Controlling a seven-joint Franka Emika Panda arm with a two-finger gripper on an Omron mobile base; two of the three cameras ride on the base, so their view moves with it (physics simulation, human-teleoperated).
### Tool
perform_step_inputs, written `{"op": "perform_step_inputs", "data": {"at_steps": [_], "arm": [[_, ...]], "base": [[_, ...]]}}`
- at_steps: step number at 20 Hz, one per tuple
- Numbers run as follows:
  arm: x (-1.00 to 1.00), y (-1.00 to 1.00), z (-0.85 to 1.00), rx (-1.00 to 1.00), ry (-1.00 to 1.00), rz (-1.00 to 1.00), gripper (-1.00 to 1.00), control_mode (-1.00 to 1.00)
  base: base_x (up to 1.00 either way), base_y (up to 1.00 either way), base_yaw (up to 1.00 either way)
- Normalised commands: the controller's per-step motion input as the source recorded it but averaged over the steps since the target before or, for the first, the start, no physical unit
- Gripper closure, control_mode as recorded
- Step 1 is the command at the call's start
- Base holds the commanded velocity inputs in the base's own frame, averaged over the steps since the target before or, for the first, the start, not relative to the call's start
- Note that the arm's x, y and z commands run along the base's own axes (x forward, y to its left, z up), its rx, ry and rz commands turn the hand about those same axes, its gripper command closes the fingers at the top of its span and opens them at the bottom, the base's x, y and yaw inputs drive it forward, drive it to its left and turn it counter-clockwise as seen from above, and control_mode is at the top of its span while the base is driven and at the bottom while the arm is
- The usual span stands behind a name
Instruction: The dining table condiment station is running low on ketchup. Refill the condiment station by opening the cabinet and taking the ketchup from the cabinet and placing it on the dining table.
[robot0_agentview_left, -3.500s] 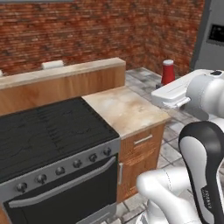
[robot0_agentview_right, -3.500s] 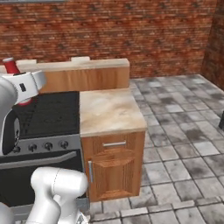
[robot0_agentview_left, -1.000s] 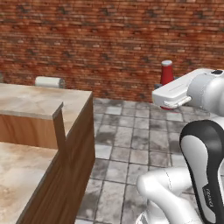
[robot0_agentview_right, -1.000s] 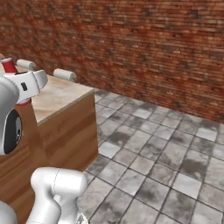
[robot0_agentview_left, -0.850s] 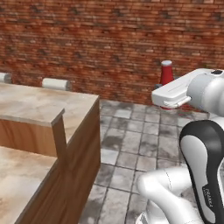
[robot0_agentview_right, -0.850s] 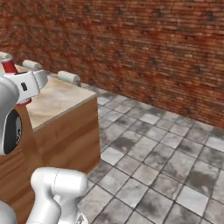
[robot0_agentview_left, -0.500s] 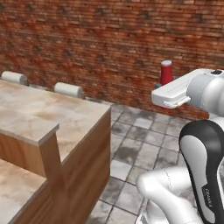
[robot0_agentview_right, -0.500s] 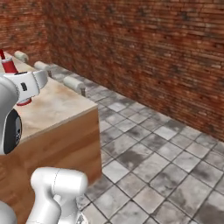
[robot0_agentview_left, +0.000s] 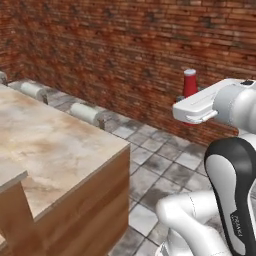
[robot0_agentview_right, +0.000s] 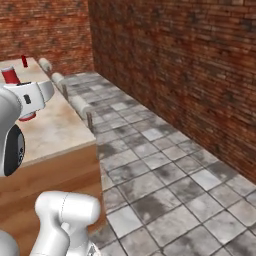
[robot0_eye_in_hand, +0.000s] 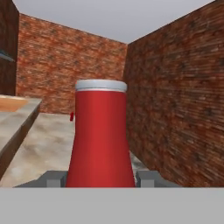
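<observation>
One plain unlabelled ketchup (robot0_eye_in_hand: 100, 135) in end effector (robot0_eye_in_hand: 100, 178).

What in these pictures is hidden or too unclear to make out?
- Ketchup: in the hand view its base is cut off by the grey band; in the left base view the arm covers its lower part.
- Gripper: the fingers' grip sits behind the bottle.
- Small red thing far along the dining table: too small to identify.
- Stools: just the tops show past the table edge.

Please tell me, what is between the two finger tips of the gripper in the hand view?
The ketchup stands between the fingertips of the gripper, upright, grey cap on top. In the hand view the bottle takes up the whole gap, with a finger against each side.
</observation>
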Motion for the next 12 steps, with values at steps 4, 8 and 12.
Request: {"op": "perform_step_inputs", "data": {"at_steps": [4, 8, 12], "arm": [[0.0, 0.0, 0.0, 0.0, 0.0, 0.0, 1.0, 1.0], [0.0, 0.0, 0.0, 0.0, 0.0, 0.0, 1.0, 1.0], [0.0, 0.0, 0.0, 0.0, 0.0, 0.0, 1.0, 1.0]], "base": [[0.97, -0.86, 0.41], [0.85, -0.91, 0.42], [0.87, -0.9, 0.42]]}}
